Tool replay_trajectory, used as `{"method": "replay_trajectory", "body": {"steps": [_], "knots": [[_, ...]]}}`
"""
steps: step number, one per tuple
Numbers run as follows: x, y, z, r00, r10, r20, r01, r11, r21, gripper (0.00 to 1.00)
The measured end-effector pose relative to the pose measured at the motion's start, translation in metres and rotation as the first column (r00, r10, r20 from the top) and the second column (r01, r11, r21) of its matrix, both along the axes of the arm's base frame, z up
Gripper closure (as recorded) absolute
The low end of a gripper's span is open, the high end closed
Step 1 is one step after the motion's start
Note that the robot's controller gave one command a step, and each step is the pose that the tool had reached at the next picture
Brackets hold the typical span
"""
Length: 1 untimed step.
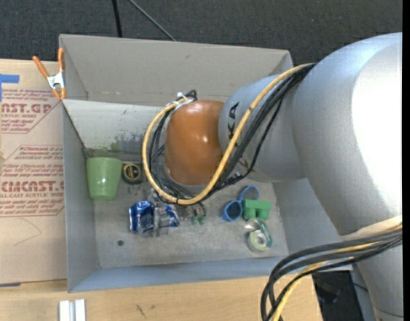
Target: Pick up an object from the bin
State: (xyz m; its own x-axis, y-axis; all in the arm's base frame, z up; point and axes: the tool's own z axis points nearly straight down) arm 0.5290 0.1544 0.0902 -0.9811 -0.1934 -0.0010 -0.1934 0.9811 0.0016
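Observation:
Just under the orange wrist cover, near the middle of the bin floor, a dark tip of my gripper [195, 214] pokes out. A crushed blue and silver drink can lies right beside it on the left. To its right lie a blue loop-shaped piece [234, 208] and a small green block [259, 209], touching each other. A small whitish-green roll [258, 238] lies in front of those two.
A light green cup [103, 177] lies on its side against the bin's left wall. A small dark round thing with a yellow ring [130, 172] sits next to it. The arm and its cables cover the bin's right and back parts.

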Motion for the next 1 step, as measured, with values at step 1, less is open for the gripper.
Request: {"method": "replay_trajectory", "body": {"steps": [1], "knots": [[0.0206,0.0146,0.1417,0.999,0.035,0.011,-0.035,0.999,0.001,1.0]]}}
